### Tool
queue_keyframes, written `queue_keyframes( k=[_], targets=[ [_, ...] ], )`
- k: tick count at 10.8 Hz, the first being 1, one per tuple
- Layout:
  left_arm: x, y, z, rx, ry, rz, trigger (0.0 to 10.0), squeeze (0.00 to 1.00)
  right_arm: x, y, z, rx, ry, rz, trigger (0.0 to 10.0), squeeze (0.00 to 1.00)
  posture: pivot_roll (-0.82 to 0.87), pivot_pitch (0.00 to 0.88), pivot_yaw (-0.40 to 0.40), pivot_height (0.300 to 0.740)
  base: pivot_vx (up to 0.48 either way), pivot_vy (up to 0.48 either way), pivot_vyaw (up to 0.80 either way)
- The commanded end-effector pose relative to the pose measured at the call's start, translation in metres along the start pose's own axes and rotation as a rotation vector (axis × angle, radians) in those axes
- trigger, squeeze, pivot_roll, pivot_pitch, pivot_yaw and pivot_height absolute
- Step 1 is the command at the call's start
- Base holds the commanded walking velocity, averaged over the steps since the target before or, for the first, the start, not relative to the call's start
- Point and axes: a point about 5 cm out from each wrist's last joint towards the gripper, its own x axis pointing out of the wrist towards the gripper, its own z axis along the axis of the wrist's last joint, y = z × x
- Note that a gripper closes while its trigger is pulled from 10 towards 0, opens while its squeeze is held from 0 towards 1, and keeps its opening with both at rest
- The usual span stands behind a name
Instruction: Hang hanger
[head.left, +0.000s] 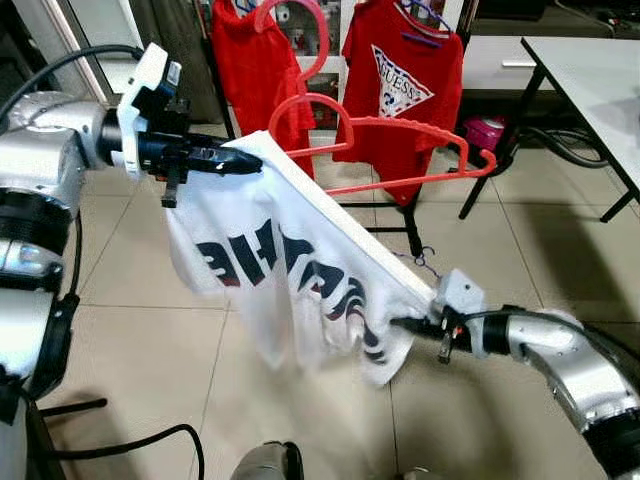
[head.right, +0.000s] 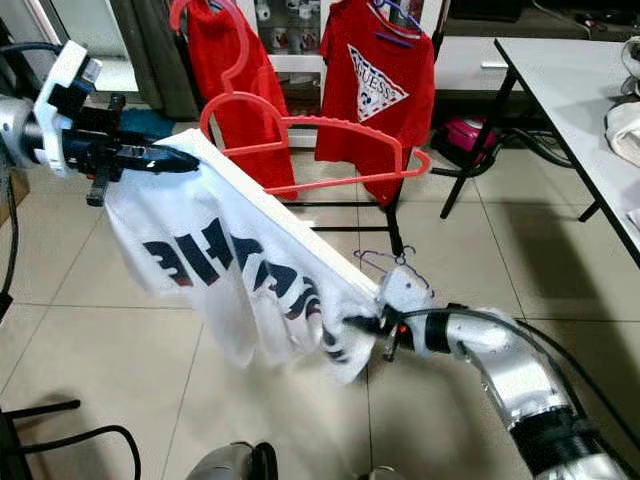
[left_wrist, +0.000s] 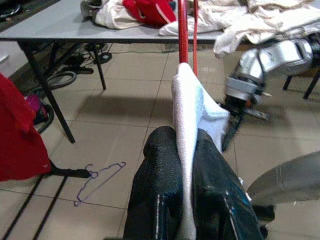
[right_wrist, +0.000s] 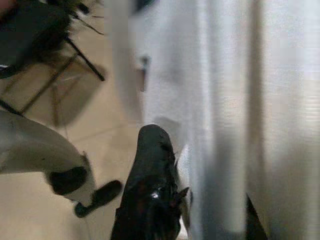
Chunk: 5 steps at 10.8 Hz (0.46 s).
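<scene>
White T-shirt (head.left: 290, 270) stretched taut between both grippers above the tiled floor (head.left: 140, 270), red hanger (head.left: 400, 150) lodged at its upper edge.

Left gripper (head.left: 235, 160) raised high on the left, jaws clamped on one corner of the shirt; white cloth squeezed between the two black fingers (left_wrist: 160, 190) in the left wrist view. Right gripper (head.left: 405, 323) low on the right, jaws closed on the opposite corner, one black finger (right_wrist: 150, 190) pressed against blurred white fabric. Dark lettering across the hanging shirt, upside down. Red hanger up behind the stretched hem, hook rising toward the rack. Two red T-shirts (head.left: 400, 80) hanging on the rack behind. Thin purple wire hanger (left_wrist: 100, 182) lying on the tiles near the rack's foot. Grey table (head.left: 590, 80) at right.
</scene>
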Motion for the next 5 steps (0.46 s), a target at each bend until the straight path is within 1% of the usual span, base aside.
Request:
queue_keyframes(
  k=[1,2,4,5],
  targets=[
    [-0.017,0.000,0.012,0.039,-0.026,0.039,0.0,0.00,-0.012,-0.005,-0.019,0.040,0.086,-0.047,0.0,0.00,-0.09,0.013,0.074,0.740,0.000,0.000,0.00],
    [-0.021,-0.008,0.009,0.040,-0.025,0.030,0.0,0.00,-0.024,-0.023,-0.021,0.025,0.110,-0.150,0.0,0.00,-0.09,0.005,0.063,0.740,0.000,0.000,0.00],
    [-0.023,-0.020,0.006,0.032,-0.023,-0.005,0.0,0.00,-0.036,-0.043,-0.020,-0.004,0.143,-0.277,0.0,0.00,-0.09,0.001,0.059,0.740,0.000,0.000,0.00],
    [-0.022,-0.033,-0.002,0.002,-0.001,-0.046,0.0,0.00,-0.047,-0.059,-0.019,-0.028,0.164,-0.374,0.0,0.00,-0.08,0.001,0.054,0.740,0.000,0.000,0.00]
  ],
)
